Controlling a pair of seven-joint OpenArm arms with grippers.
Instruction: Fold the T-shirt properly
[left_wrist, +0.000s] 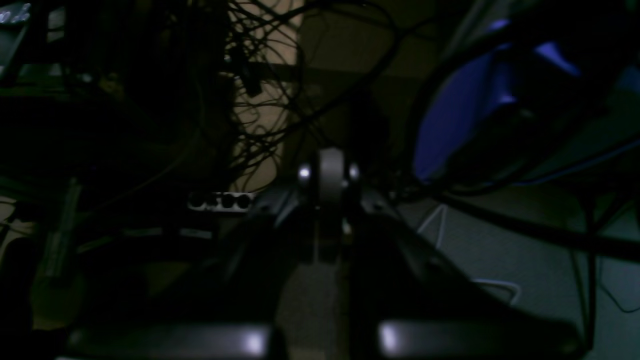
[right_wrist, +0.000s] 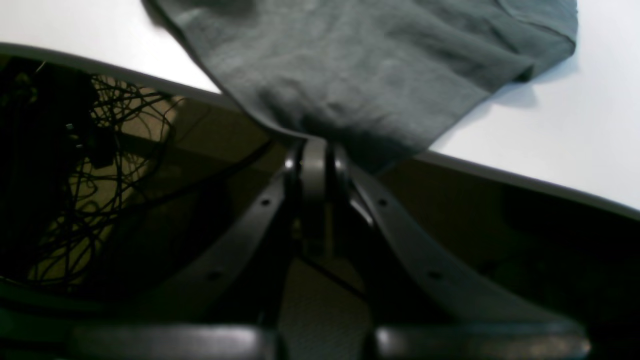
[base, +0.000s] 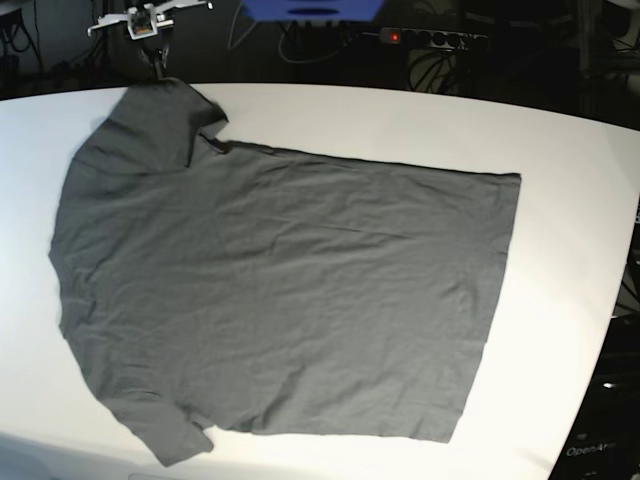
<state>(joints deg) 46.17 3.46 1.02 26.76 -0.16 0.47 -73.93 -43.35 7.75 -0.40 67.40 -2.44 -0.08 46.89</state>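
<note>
The dark grey T-shirt (base: 280, 290) lies spread flat on the white table (base: 560, 180), with its sleeves at the left and its hem at the right. My right gripper (right_wrist: 314, 150) is shut, with its tips pinched on the edge of the far sleeve (right_wrist: 360, 75) where the sleeve hangs over the table's rim. In the base view this gripper (base: 157, 62) is at the far left corner, just beyond the sleeve's tip. My left gripper (left_wrist: 330, 170) is shut with nothing in it. It is off the table in a dark area, and the T-shirt does not appear in its view.
The table's curved grey rim (right_wrist: 525, 182) runs just past my right gripper. Tangled cables (right_wrist: 100, 165) hang beyond it. A power strip (base: 430, 38) and a blue object (base: 310, 8) sit behind the table. A power strip (left_wrist: 220, 201) and a blue shape (left_wrist: 465, 110) lie ahead of my left gripper.
</note>
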